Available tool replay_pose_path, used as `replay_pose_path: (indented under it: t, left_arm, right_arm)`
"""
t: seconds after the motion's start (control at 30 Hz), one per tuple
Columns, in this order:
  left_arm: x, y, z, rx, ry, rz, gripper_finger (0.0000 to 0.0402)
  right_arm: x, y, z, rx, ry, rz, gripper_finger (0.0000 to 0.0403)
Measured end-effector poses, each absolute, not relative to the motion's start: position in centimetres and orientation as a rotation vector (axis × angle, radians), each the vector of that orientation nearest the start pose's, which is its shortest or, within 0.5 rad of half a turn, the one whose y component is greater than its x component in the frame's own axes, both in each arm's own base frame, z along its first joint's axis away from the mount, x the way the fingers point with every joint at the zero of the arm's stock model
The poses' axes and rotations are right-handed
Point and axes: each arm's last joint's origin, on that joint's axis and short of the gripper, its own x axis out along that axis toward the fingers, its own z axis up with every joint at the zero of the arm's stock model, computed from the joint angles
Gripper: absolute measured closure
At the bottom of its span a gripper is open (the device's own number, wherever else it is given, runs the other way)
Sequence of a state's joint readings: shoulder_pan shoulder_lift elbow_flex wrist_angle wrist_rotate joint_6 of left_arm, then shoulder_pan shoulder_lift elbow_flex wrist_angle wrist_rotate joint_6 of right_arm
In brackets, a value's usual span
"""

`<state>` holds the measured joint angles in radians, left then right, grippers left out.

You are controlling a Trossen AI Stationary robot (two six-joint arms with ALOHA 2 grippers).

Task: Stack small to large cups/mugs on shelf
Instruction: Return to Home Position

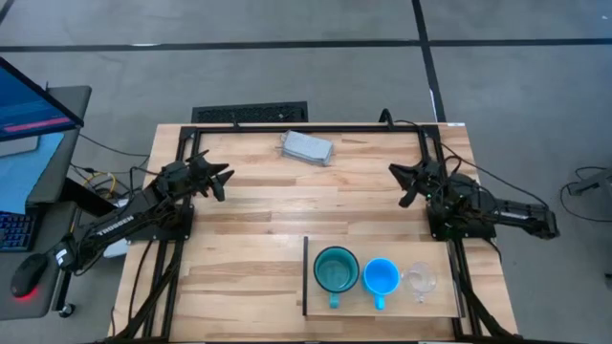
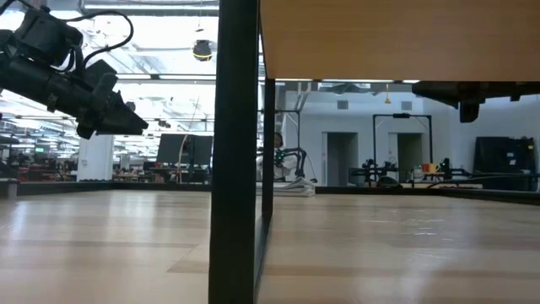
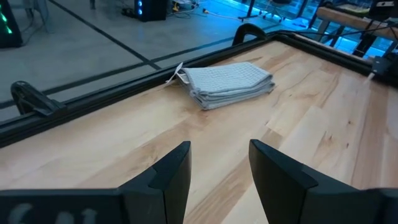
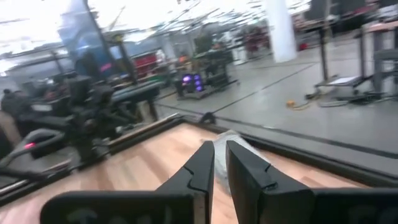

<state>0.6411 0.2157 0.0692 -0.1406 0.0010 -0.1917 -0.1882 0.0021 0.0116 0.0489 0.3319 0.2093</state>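
From above: shows the shelf (image 1: pixel 382 308) lying at the lower right of the tabletop (image 1: pixel 277 215), with its thin dark edge on the left side. Carries three cups upright in one row, side by side and not nested: teal mug (image 1: pixel 336 270) next to the dark edge, blue mug (image 1: pixel 381 277) just beside it, clear cup (image 1: pixel 420 280) at the row's other end. Places the left gripper (image 1: pixel 222 179) over the table's left part and the right gripper (image 1: pixel 402 183) over its right part, both pointing inward and well apart from the cups. Finds a folded grey cloth (image 1: pixel 307 147) near the back edge, between the two.

From table height: fills the foreground with a dark upright post (image 2: pixel 234 152) and a pale wood panel (image 2: pixel 396 38) across the upper right. Catches the left arm (image 2: pixel 67 80) hanging high, clear of the tabletop.

Left wrist: looks past two dark fingers (image 3: pixel 171 177) held apart, with bare wood in the gap and nothing gripped. Sets the cloth ahead, close to the black frame rail.

Right wrist: looks past fingers (image 4: pixel 202 171) drawn almost together, leaving only a thin slit and holding nothing. Glimpses the cloth beyond the tips and the left arm farther off across the table.
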Motion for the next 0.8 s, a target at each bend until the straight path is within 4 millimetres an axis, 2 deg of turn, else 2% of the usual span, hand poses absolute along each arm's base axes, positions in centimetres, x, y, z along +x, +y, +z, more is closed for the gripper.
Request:
replay_pose_path:
  t: [0.4,0.8]
  left_arm:
    - [8.51,6.31,15.61,-0.211,0.24,0.643,0.0251]
    - [8.48,6.45,15.99,-0.135,0.204,0.681,0.0294]
  right_arm:
    - [9.19,-2.82,17.13,0.178,-0.097,-0.494,0.034]
    - [9.11,-2.97,17.16,0.117,-0.088,-0.554,0.034]
